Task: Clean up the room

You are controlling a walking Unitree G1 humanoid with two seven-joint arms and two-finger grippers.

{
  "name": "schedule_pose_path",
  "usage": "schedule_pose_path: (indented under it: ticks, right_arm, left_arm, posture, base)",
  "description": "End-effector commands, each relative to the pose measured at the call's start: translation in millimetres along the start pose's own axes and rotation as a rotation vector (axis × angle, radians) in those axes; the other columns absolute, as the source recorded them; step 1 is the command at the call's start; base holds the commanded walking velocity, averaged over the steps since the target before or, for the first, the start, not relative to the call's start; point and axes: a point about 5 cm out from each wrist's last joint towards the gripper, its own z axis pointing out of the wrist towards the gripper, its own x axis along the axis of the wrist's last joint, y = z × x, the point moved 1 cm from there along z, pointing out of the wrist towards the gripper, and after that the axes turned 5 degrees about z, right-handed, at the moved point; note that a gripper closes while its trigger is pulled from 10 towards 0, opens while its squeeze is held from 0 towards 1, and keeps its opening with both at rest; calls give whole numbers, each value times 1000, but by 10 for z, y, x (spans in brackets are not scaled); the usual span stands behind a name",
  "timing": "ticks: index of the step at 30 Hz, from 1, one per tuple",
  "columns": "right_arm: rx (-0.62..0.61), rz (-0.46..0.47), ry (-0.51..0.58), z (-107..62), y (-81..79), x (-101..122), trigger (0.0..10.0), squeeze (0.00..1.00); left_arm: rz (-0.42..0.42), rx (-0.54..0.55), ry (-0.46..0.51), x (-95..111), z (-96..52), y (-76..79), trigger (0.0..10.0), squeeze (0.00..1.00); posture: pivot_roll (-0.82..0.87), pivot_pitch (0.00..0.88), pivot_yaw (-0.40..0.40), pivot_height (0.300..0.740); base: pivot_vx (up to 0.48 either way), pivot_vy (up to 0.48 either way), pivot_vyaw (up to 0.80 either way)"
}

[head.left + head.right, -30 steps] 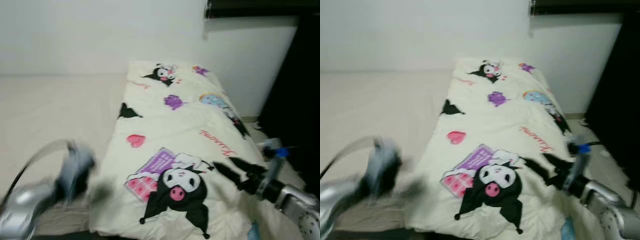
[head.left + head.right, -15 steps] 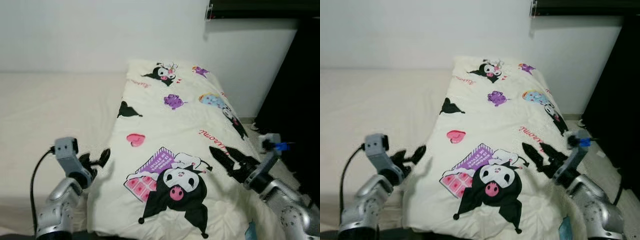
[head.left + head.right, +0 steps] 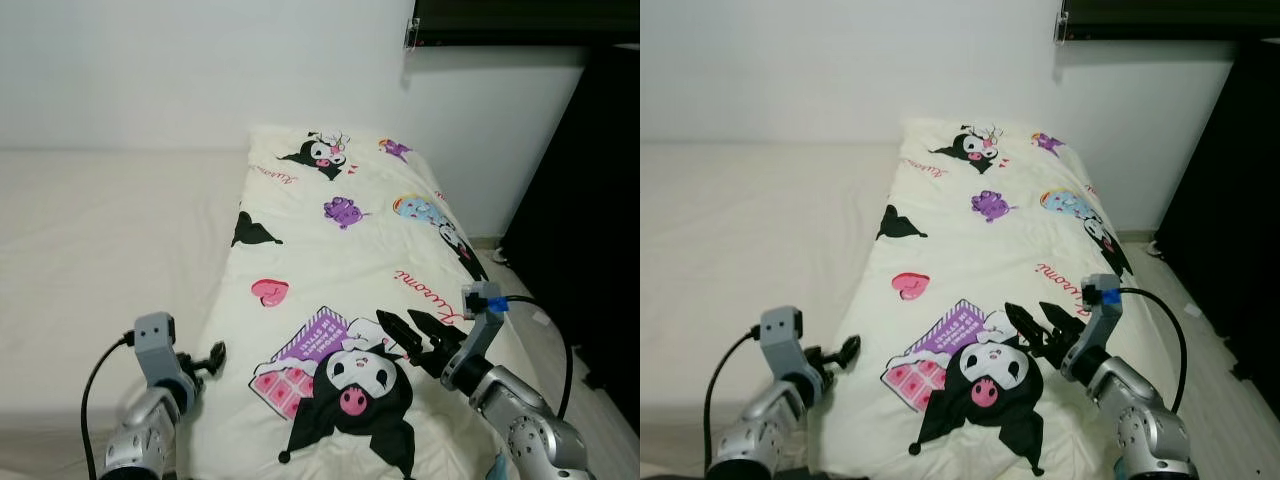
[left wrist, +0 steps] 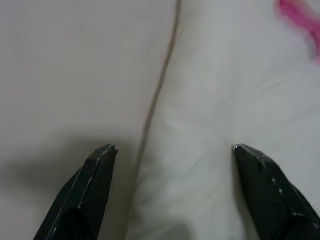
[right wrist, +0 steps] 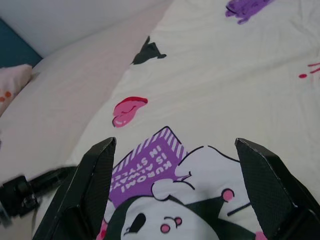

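A cream blanket (image 3: 340, 240) printed with cartoon figures lies lengthwise on the right part of the bed. My left gripper (image 3: 210, 356) is low at the blanket's left edge (image 4: 162, 95), open, with one finger over the beige sheet (image 4: 75, 75) and one over the blanket. My right gripper (image 3: 400, 322) hovers open well above the blanket, beside the black cartoon figure (image 3: 355, 385) and the purple print (image 5: 150, 160). Nothing is between the fingers of either gripper. A pink heart print (image 5: 127, 110) lies ahead of the right gripper (image 5: 175, 142).
The beige mattress (image 3: 100, 230) stretches to the left, against a white wall (image 3: 200, 70). A dark wardrobe or curtain (image 3: 590, 200) stands at the right beyond a narrow strip of floor (image 3: 535, 335). A pale pillow (image 5: 12, 80) lies at the bed's far left.
The left arm has dropped from a raised blur to the blanket's left edge. The right gripper has moved left over the blanket towards the black cartoon figure. The camera has shifted slightly.
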Motion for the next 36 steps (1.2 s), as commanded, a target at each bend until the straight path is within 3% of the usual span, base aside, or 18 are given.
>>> schedule_pose_path:
  ticks: [1, 8, 14, 20, 28, 34, 36]
  right_arm:
    - [-26, -3, -8, -2, 56, -59, 10000, 0]
    - [-116, 21, -54, -119, 250, -276, 10000, 0]
    - [-120, 21, -54, -123, 267, -293, 10000, 0]
    - [-116, 21, -55, -117, 266, -312, 10000, 0]
    - [-117, 21, -60, -144, 296, -357, 10000, 0]
    - [-143, 28, -63, -169, 352, -390, 10000, 0]
    - [-204, 13, -38, -194, 433, -396, 10000, 0]
  left_arm:
    - [19, 36, -45, -126, -45, -115, 10000, 0]
    - [20, 99, -137, -395, -139, -254, 10000, 0]
    - [23, 97, -116, -388, -132, -255, 10000, 0]
    - [22, 109, -116, -406, -142, -283, 10000, 0]
    - [39, 124, -174, -563, -222, -336, 10000, 0]
    - [66, 136, -255, -752, -331, -383, 10000, 0]
    - [58, 148, -269, -816, -381, -405, 10000, 0]
  posture:
    - [49, 0, -33, 590]
    - [52, 0, -34, 614]
    - [52, 0, -27, 638]
    - [50, 0, -23, 657]
    - [47, 0, -19, 681]
    - [50, 0, -17, 705]
    - [50, 0, -17, 720]
  base:
    - [0, 0, 0]
    - [-55, 0, 0]
    - [-417, 0, 0]
    - [0, 0, 0]
    - [0, 0, 0]
    - [-415, 0, 0]
    - [-431, 0, 0]
